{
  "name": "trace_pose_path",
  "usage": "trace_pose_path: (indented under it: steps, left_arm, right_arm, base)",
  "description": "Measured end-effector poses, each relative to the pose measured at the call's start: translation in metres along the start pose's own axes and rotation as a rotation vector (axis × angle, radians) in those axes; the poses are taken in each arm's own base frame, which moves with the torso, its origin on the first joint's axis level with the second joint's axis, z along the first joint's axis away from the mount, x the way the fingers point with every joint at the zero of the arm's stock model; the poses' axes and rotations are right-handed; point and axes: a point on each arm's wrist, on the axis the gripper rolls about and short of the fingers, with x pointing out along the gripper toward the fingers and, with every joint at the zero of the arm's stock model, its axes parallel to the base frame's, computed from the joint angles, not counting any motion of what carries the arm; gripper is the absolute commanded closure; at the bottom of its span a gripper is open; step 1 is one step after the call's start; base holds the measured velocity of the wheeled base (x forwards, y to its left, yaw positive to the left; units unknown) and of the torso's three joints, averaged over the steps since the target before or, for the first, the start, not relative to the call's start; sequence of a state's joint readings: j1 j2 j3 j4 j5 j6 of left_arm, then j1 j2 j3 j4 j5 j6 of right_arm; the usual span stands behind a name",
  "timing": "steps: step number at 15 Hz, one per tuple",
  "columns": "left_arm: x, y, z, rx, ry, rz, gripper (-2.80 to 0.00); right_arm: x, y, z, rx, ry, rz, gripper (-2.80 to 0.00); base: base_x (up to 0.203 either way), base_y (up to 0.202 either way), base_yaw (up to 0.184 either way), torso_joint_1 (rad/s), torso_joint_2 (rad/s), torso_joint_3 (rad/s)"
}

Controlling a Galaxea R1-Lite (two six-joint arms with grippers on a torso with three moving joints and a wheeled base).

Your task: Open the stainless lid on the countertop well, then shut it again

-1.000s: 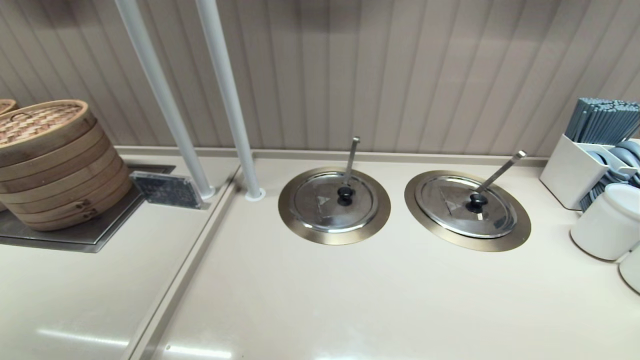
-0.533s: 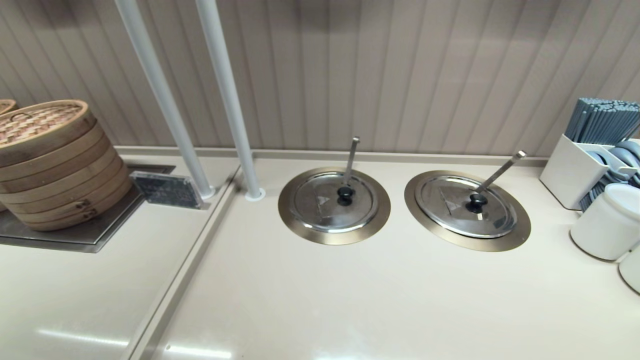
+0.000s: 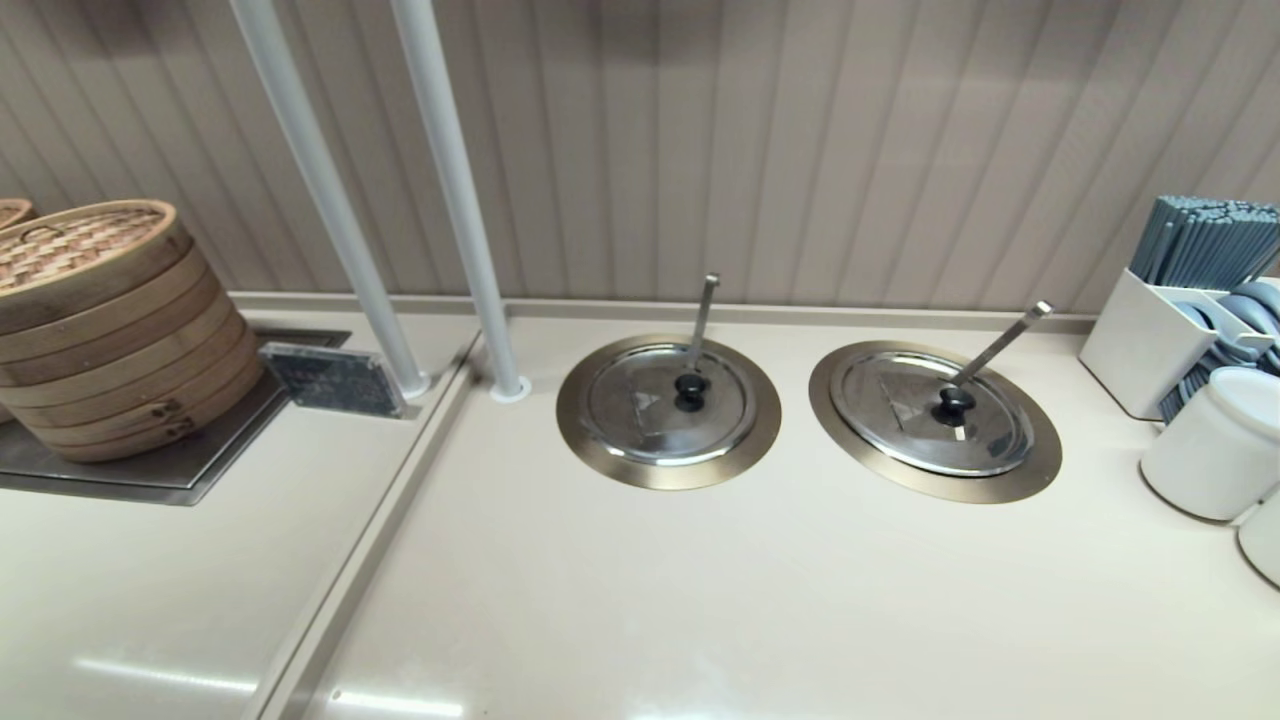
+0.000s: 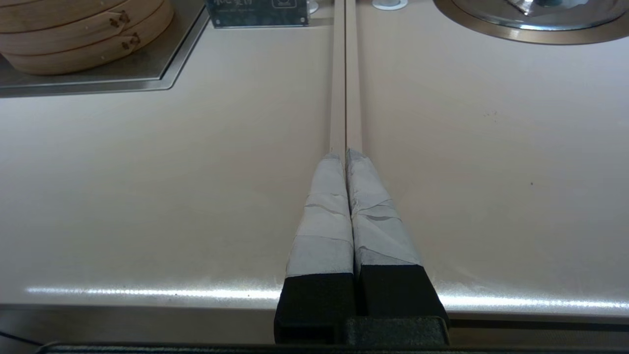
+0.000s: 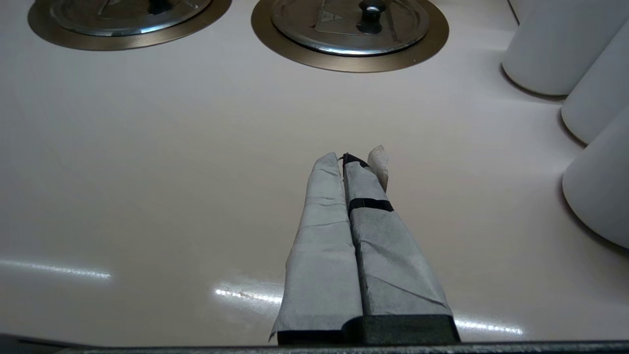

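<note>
The stainless lid (image 3: 900, 415) lies flat and closed on the countertop well, whose bronze rim ring (image 3: 1040, 460) shows around it at the right. Its black knob (image 3: 953, 405) sits at the centre and a thin ladle handle (image 3: 1000, 343) slants up to the right. The right wrist view shows the same lid (image 5: 339, 27) and bronze rim ring (image 5: 435, 42) far ahead of my right gripper (image 5: 344, 158), which is shut and empty near the counter's front edge. My left gripper (image 4: 345, 153) is shut and empty over the counter seam. Neither arm appears in the head view.
A twin lid (image 3: 640, 405) with a nearly upright ladle handle (image 3: 703, 320) sits to the left. White canisters (image 3: 1210, 445) and a chopstick holder (image 3: 1150, 335) stand at the right. Two white poles (image 3: 450, 190) and a bamboo steamer stack (image 3: 100, 330) stand at the left.
</note>
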State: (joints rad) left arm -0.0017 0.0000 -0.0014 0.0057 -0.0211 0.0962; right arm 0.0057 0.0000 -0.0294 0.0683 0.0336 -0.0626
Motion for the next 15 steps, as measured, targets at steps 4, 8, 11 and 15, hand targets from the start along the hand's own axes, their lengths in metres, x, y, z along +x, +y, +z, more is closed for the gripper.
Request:
trace_pose_path:
  steps: [4,8,11,15]
  left_arm:
    - [0.0000,0.0000,0.0000,0.000,0.000,0.000,0.00]
    - [0.0000,0.0000,0.0001,0.000,0.000,0.000,0.00]
    - [0.0000,0.0000,0.0001,0.000,0.000,0.000,0.00]
    - [0.0000,0.0000,0.0000,0.000,0.000,0.000,0.00]
  right_arm:
    - [-0.0001,0.0000,0.0002,0.003,0.000,-0.001,0.00]
    - [-0.0001,0.0000,0.0004,0.006,-0.001,-0.001,0.00]
    - [-0.0001,0.0000,0.0004,0.007,-0.001,-0.001,0.00]
    - [-0.0001,0.0000,0.0004,0.008,-0.001,0.000,0.00]
  base:
    - [0.000,0.000,0.000,0.000,0.00,0.000]
    - [0.000,0.000,0.000,0.000,0.00,0.000]
    - [0.000,0.000,0.000,0.000,0.00,0.000]
    - [0.000,0.000,0.000,0.000,0.00,0.000]
